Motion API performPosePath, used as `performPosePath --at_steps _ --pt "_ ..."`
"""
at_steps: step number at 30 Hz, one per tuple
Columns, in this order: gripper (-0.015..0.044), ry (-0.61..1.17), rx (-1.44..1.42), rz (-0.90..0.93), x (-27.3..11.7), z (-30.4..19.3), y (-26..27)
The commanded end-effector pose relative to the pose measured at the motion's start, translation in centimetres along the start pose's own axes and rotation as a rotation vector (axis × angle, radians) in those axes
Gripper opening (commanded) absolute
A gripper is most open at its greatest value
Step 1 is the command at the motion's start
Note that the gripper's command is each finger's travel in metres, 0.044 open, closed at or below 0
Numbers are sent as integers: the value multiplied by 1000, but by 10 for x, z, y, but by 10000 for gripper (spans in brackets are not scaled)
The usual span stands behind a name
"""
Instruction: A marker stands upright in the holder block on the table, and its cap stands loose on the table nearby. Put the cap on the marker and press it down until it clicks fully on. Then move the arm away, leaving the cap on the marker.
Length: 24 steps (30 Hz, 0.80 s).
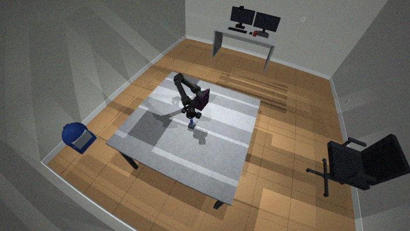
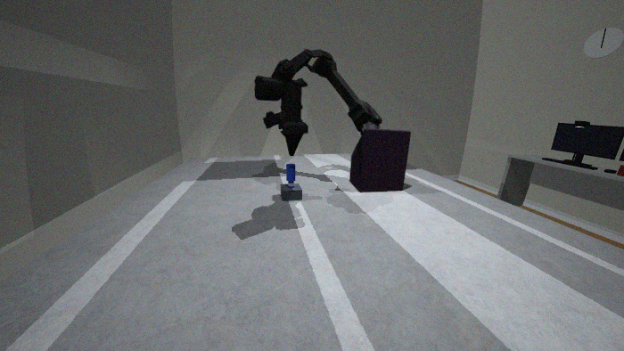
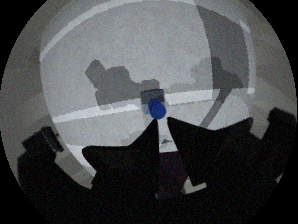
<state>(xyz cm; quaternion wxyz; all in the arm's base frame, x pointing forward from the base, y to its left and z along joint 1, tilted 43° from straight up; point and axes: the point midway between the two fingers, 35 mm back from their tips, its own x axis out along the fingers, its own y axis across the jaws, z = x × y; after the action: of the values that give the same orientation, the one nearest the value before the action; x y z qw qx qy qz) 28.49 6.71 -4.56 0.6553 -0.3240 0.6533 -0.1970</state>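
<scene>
Well inside all edges of the tabletop [image 1: 190, 164] [image 2: 267, 289] [image 3: 125, 40], blue cap [image 1: 191, 121] [image 2: 291, 172] [image 3: 157, 110] atop upright marker [image 2: 291, 183] in holder block [image 1: 191, 126] [image 2: 291, 192] [image 3: 152, 94], claw [image 1: 191, 116] [image 2: 291, 153] [image 3: 161, 120] just above, clenched nearly tip to tip, empty.

The holder block [image 1: 191, 126] [image 2: 291, 192] [image 3: 152, 96] is resting on the tabletop [image 1: 205, 176] [image 2: 187, 285] [image 3: 135, 45], with the capped marker [image 1: 191, 121] [image 2: 291, 173] [image 3: 157, 109] standing upright in it. The end effector [image 1: 191, 115] [image 2: 291, 154] [image 3: 161, 120] is hanging above the marker, apart from it. In the exterior view, a box [image 1: 202, 101] [image 2: 382, 161] is standing right of the block and farther back.
</scene>
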Motion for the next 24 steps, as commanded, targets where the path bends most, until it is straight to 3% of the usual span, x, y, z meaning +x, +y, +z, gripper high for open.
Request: performPosePath --at_steps 1,24 --pt "0 -3 6 5 -2 2 0" --pt "0 -3 7 4 18 2 0"
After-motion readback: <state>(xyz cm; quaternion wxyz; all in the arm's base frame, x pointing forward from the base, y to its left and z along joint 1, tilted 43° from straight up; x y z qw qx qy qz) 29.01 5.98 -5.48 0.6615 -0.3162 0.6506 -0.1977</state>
